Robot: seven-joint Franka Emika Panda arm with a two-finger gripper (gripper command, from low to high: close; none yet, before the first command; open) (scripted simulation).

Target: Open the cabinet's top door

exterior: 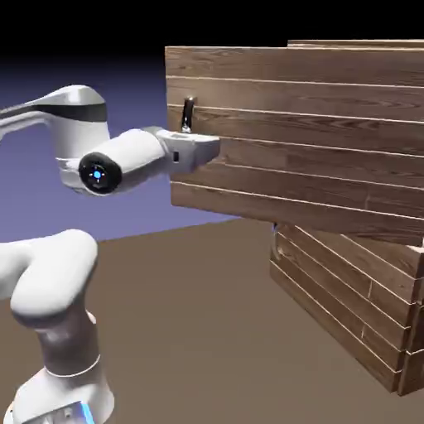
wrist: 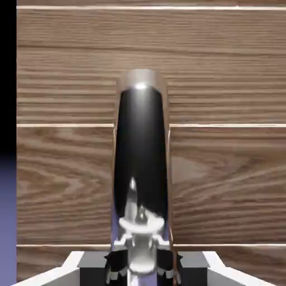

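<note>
Fingers (wrist: 143,269) pinch the shiny handle (wrist: 141,162), nearly closed; pulling the top door (exterior: 290,132) crooked might slip them off it.

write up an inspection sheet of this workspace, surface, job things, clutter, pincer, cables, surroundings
surface: brown, bare in front of the cabinet
job's things: top door swung open, standing out past the lower part; dark curved handle near its free edge
clutter: nothing seen
pincer: shut on the handle, one finger tip each side
cables: nothing seen
surroundings: blue-violet backdrop, black higher up
</note>
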